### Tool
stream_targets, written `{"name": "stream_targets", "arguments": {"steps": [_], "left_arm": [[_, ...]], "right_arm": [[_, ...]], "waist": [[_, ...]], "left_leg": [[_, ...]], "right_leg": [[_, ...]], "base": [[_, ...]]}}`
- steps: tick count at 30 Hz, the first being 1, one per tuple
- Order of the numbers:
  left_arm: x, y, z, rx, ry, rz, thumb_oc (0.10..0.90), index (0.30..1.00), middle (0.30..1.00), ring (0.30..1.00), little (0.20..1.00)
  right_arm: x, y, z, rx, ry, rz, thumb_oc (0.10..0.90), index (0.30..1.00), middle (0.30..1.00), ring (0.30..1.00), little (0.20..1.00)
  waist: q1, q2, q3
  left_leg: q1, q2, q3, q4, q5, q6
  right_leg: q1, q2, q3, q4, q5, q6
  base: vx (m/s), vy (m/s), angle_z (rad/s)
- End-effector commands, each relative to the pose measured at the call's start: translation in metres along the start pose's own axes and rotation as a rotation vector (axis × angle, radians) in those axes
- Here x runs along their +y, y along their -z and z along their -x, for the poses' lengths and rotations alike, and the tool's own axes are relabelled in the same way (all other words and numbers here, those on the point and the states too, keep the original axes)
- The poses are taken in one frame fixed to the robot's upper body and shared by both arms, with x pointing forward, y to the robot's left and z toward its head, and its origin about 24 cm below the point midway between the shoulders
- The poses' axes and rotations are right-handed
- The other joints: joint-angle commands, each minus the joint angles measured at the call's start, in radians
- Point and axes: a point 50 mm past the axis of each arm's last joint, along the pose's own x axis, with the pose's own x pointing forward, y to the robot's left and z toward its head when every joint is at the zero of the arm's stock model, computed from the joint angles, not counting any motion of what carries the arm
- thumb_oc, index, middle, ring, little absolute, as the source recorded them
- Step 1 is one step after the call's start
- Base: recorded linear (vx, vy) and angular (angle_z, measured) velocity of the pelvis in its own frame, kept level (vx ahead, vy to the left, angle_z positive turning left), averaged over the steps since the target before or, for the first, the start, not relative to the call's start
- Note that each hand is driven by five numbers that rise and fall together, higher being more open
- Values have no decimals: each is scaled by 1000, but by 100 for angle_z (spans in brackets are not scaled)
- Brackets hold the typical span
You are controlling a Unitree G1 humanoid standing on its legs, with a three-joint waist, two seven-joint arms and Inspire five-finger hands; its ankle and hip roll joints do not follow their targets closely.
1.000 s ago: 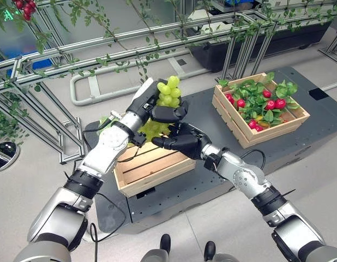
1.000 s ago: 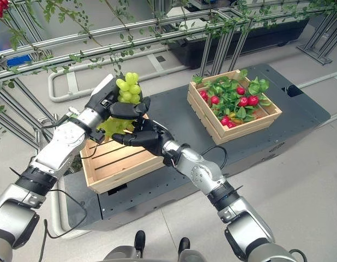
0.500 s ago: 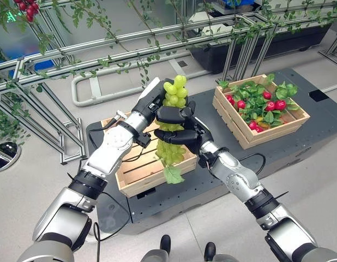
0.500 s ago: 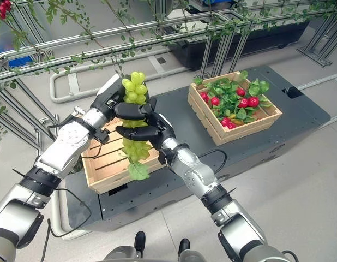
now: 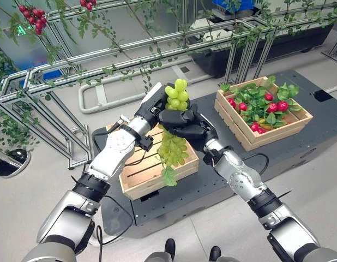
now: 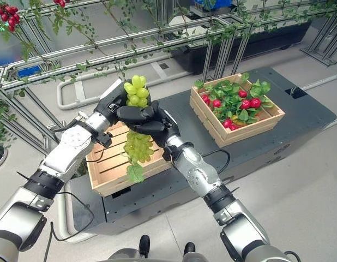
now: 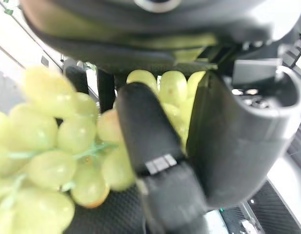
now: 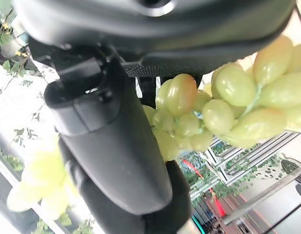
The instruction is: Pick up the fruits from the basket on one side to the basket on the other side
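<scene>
No readable text, labels, numbers or signs appear anywhere in these views.

A lab's mock orchard: vine-draped aluminium frames and wooden crates on a dark platform.
</scene>
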Motion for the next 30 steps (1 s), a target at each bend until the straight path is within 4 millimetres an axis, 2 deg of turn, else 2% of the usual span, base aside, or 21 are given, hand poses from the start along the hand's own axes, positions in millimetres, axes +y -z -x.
{"name": "stream_targets", "arguments": {"steps": [1, 8, 10, 18, 30], "left_arm": [[9, -34, -13, -204, -60, 89, 400, 300, 300, 300, 300], [8, -35, -15, -191, -72, 96, 400, 300, 300, 300, 300], [12, -29, -13, -159, -109, 100, 800, 900, 900, 900, 900], [25, -8, -1, -86, -202, 94, 800, 900, 900, 900, 900], [33, 9, 7, -37, -288, 121, 800, 900, 900, 900, 900]], "right_arm": [[31, -12, -10, -132, -161, -164, 400, 300, 300, 300, 300], [31, -14, -11, -153, -149, -176, 400, 300, 300, 300, 300], [30, -15, -11, -165, -143, -177, 400, 300, 300, 300, 300], [19, -20, -3, -210, -97, -182, 400, 300, 300, 300, 300], [2, -18, 6, -234, -28, -190, 400, 300, 300, 300, 300]], "waist": [[10, -41, -191], [8, -41, -194], [7, -42, -195], [1, -44, -197], [-16, -47, -194]], "left_leg": [[22, -20, 14, 1, -104, 16], [24, -19, 19, 1, -104, 17], [24, -18, 21, 1, -103, 18], [20, -14, 31, 1, -99, 18], [24, -7, 48, 1, -100, 16]], "right_leg": [[10, -32, 7, 2, -25, -37], [9, -31, 10, 2, -22, -36], [8, -30, 12, 2, -21, -36], [0, -26, 20, 2, -18, -35], [-4, -22, 32, 2, -18, -36]], "base": [[0, 0, 0], [0, 0, 0], [0, 0, 0], [0, 0, 0], [5, -1, -2]]}}
